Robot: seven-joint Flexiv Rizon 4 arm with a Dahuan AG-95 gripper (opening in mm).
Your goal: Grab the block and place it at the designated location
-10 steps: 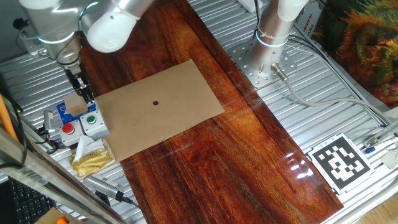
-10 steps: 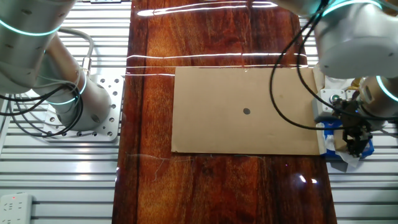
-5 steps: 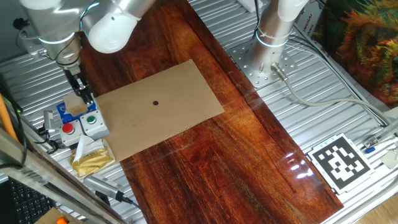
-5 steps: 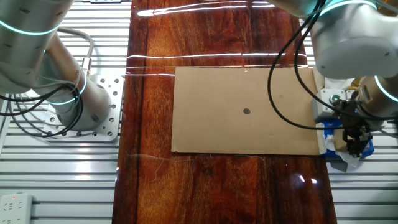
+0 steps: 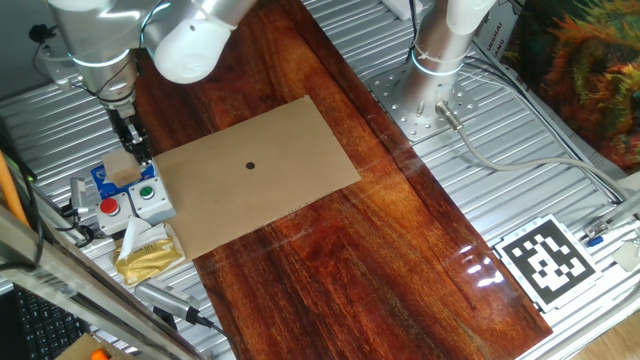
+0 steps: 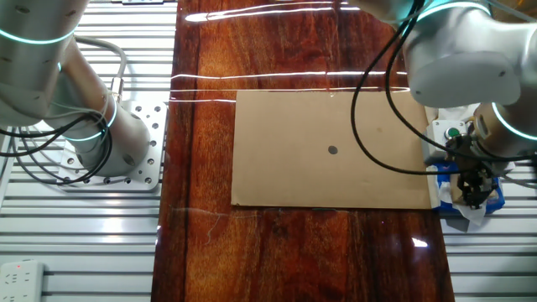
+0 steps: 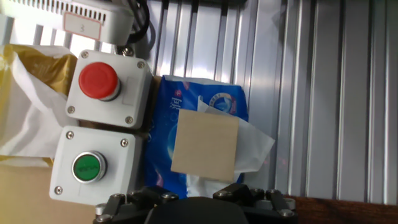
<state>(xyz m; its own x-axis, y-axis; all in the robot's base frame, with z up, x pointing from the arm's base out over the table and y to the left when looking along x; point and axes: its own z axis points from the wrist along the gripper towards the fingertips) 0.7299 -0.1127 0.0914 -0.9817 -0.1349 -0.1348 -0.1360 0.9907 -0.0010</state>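
Observation:
The block (image 7: pixel 206 142), a pale tan wooden cube, rests on crumpled white tissue over the blue printed holder (image 7: pixel 168 99); it also shows in one fixed view (image 5: pixel 119 166). My gripper (image 5: pixel 141 160) hangs just above and beside it, at the sheet's left end, and shows in the other fixed view (image 6: pixel 471 186). In the hand view only the dark gripper base shows along the bottom edge; the fingertips are out of frame. The designated location, a black dot (image 5: pixel 250 166), lies mid-sheet on the light-brown cardboard sheet (image 5: pixel 300 140), well right of the gripper.
A white box with a red button (image 7: pixel 99 81) and a green button (image 7: pixel 88 167) stands right beside the block. Yellow wrapping (image 5: pixel 148 255) lies nearer the front. A second arm's base (image 5: pixel 440 60) stands at the back. A black-and-white tag (image 5: pixel 548 258) lies far right.
The arm's upper links have shifted slightly up and to the right. The gripper tip stays beside the block, which has not moved.

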